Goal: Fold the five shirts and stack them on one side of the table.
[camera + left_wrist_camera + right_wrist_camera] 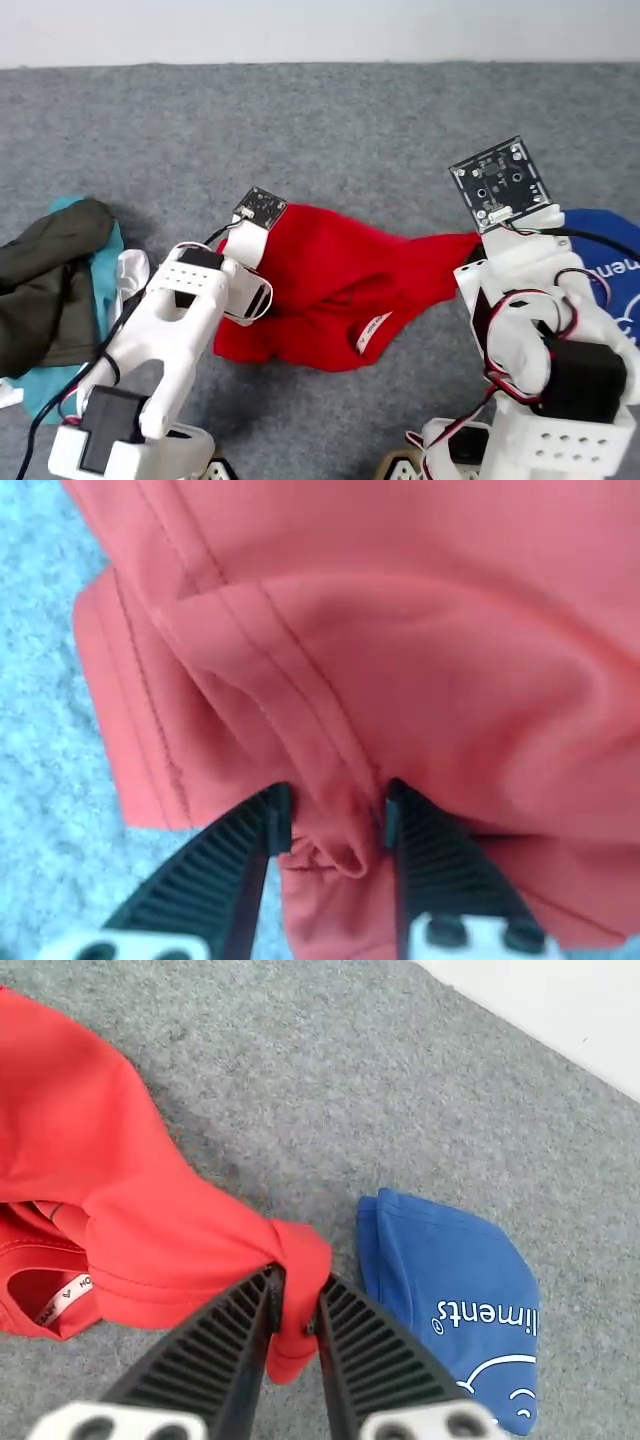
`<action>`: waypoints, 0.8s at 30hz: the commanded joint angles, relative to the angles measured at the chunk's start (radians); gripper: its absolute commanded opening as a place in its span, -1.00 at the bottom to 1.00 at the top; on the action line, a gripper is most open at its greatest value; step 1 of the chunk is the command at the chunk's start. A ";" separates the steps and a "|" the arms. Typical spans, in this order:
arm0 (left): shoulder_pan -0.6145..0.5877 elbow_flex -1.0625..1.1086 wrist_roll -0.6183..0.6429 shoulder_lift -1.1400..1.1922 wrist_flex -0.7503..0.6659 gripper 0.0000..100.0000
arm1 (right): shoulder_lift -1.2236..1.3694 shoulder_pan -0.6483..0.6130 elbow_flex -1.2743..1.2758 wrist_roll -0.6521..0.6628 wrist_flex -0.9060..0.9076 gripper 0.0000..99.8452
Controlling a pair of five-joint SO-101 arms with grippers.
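Observation:
A red shirt (pixel 330 280) lies crumpled across the middle of the grey table, its neck label facing up. My left gripper (pixel 335 815) is part open around a bunched fold of the red shirt (pixel 420 660) at its left edge. On the opposite end, my right gripper (pixel 297 1295) is shut on a corner of the red shirt (pixel 110 1190), pulled out toward the right. A folded blue shirt (pixel 455 1280) with white print lies just beside the right gripper, seen at the table's right edge as the blue shirt (pixel 610 270).
At the left edge lies a heap of clothes: a dark olive shirt (pixel 50 275) on top of a teal shirt (pixel 60 375). The grey table surface (pixel 360 140) runs back to a pale wall.

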 commanded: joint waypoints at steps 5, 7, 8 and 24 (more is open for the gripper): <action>-0.002 -0.016 0.011 0.006 -0.002 -0.97 | -0.015 0.004 -0.005 -0.011 0.004 -0.98; -0.002 -0.024 0.011 0.006 0.020 -0.97 | -0.015 0.004 -0.005 -0.011 0.004 -0.98; -0.002 -0.039 0.011 0.006 0.040 -0.97 | -0.015 0.004 -0.005 -0.011 0.004 -0.98; -0.011 -0.487 0.000 -0.348 0.569 -0.97 | -0.016 0.004 -0.011 -0.011 0.004 -0.98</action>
